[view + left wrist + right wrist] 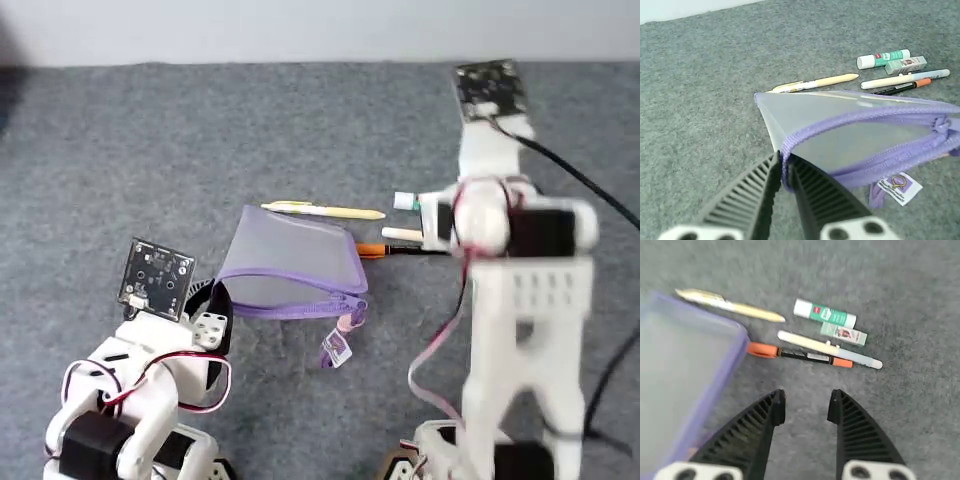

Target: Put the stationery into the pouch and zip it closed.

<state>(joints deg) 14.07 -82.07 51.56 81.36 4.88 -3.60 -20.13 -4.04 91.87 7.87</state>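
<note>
Fingers (812, 192) of left gripper (784, 172) clamped on the purple pouch's (840, 130) zipper-edge corner, arm crouched low beside it. Right gripper (806, 407) spread apart, hovering over grey mat (900, 430) just short of orange-capped pen (800, 355), arm stretched far forward. Yellow pen (325, 210) just behind pouch.

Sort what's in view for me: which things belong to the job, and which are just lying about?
Job: pouch, yellow pen, glue stick, small box, white pen, orange pen.
Lying about: grey mat, black cable.
</note>
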